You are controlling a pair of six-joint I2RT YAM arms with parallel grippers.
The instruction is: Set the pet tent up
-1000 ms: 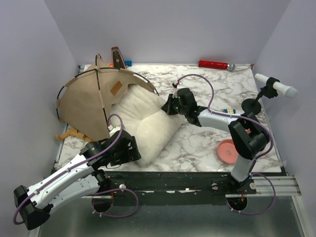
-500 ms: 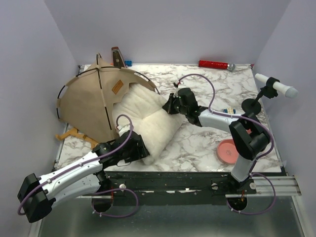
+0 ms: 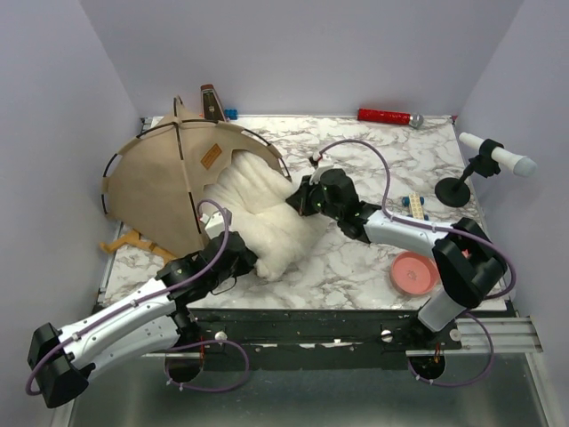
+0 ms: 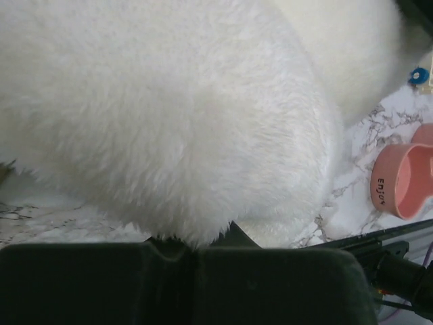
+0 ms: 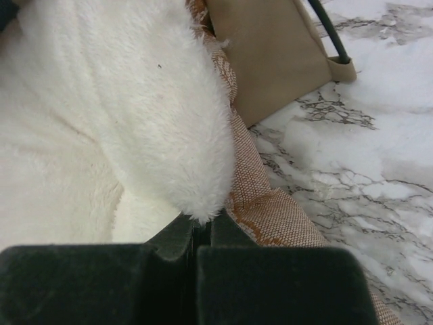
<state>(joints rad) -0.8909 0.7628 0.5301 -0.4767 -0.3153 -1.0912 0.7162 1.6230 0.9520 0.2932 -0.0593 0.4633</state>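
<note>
While fur hides tips, left end effector point(image 4: 196, 249), right end effector point(image 5: 201, 233), seemingly pinching pillow point(image 3: 253, 209).

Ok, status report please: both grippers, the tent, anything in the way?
Left gripper shut on white pillow. Right gripper shut on its right edge. Pet tent standing, white pillow partly inside doorway.

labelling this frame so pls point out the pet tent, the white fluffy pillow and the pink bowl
pet tent point(image 3: 156, 191): top external view, bare tan fabric panel.
white fluffy pillow point(image 3: 267, 222): top external view, middle of its fur.
pink bowl point(image 3: 414, 272): top external view, its inside.
</note>
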